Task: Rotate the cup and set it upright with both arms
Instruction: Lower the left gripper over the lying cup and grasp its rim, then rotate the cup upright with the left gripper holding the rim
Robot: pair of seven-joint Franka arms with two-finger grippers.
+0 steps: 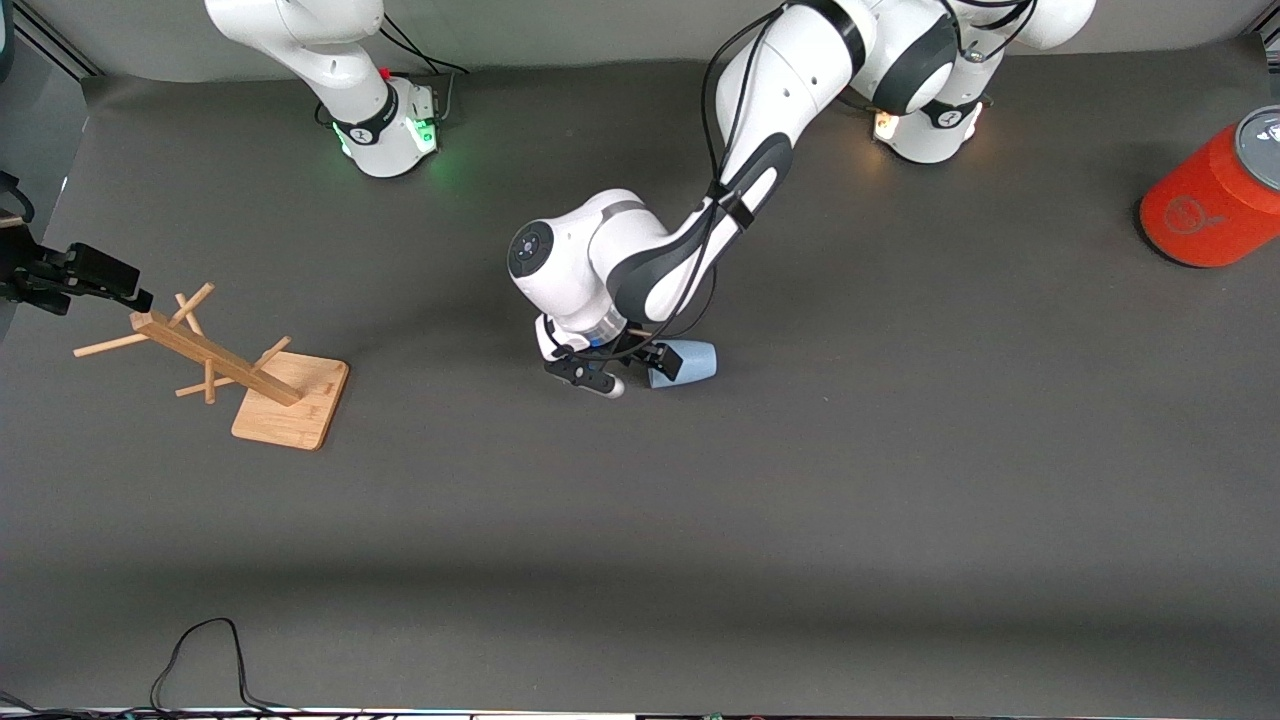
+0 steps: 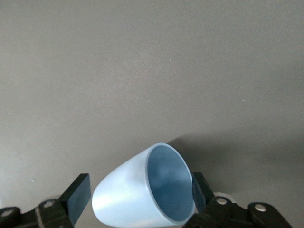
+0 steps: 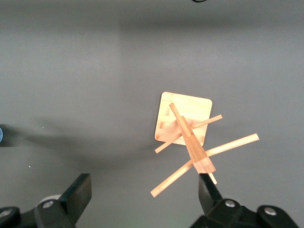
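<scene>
The pale blue cup [image 1: 692,361] lies on its side on the grey table, near the middle. My left gripper [image 1: 650,366] is low at the cup's open end, with the arm reaching in from its base. In the left wrist view the cup [image 2: 124,194] lies between the two fingers of the left gripper [image 2: 140,192], its dark blue inside showing. The jaws are open wide; one finger [image 2: 78,194] stands a little apart from the cup wall and the other is at the rim. My right gripper [image 1: 95,278] is open and empty, up over the wooden rack.
A wooden peg rack [image 1: 290,402] on a square base stands toward the right arm's end of the table; it also shows in the right wrist view [image 3: 183,121]. An orange-red can with a grey lid [image 1: 1215,195] stands at the left arm's end. A black cable [image 1: 200,650] lies at the near edge.
</scene>
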